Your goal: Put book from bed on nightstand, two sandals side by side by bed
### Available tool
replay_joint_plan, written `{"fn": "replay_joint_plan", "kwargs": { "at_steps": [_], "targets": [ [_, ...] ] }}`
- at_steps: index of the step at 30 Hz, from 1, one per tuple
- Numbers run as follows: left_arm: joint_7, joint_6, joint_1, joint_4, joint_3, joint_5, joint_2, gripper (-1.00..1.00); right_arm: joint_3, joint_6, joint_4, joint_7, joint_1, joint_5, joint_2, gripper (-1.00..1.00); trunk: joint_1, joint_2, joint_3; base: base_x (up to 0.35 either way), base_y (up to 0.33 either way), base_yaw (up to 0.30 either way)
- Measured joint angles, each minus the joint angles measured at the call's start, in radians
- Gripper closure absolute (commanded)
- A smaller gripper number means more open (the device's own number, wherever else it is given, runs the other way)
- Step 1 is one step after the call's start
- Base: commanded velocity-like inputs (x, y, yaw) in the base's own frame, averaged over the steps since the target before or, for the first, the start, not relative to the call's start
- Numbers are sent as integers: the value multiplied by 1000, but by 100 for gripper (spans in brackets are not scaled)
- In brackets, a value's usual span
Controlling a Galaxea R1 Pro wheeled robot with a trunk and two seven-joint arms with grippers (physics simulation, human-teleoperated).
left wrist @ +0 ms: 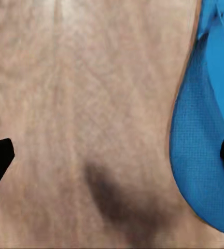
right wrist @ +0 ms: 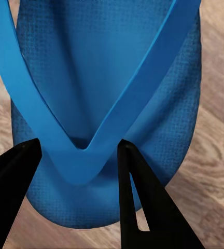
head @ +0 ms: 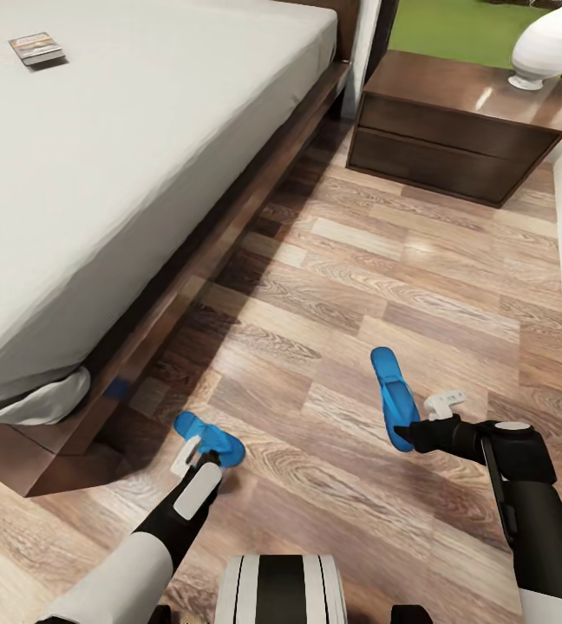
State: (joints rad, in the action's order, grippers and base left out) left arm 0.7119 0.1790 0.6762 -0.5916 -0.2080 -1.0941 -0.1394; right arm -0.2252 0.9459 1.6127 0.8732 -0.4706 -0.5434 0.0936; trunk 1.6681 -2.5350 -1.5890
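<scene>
Sandal (right wrist: 107,104) strap sits between the right hand's (right wrist: 78,155) parted fingers, gripped.

Book (head: 36,48) far up bed (head: 125,173): cover lettering too small to read. Bed cut off by head view's top and left edges. Near sandal (head: 209,437) partly hidden behind left gripper (head: 187,452); in left wrist view sandal cut by frame edge. White vase (head: 548,43) on nightstand (head: 454,130) clipped at top. Other sandal (right wrist: 107,104): far end out of frame in right wrist view.
</scene>
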Motion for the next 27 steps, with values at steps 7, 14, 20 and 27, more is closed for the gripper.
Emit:
{"fn": "replay_joint_plan", "kwargs": {
  "at_steps": [7,14,20,27],
  "targets": [
    [-7,0,-41,-21,-7,44,2,-100,2,-2,0,0,0,1,-1,100,0,0,0,0,0,279],
    [-10,-6,-58,-37,-10,59,16,-100,3,-4,0,0,1,-1,-1,100,0,0,0,0,0,281],
    [-16,-35,-74,-39,-9,72,58,-100,7,-3,0,0,0,0,0,100,0,0,0,0,0,128],
    [-103,-186,-72,-39,-8,68,115,-100,8,-3,0,0,1,0,0,100,0,0,0,0,0,18]
  ]
}}
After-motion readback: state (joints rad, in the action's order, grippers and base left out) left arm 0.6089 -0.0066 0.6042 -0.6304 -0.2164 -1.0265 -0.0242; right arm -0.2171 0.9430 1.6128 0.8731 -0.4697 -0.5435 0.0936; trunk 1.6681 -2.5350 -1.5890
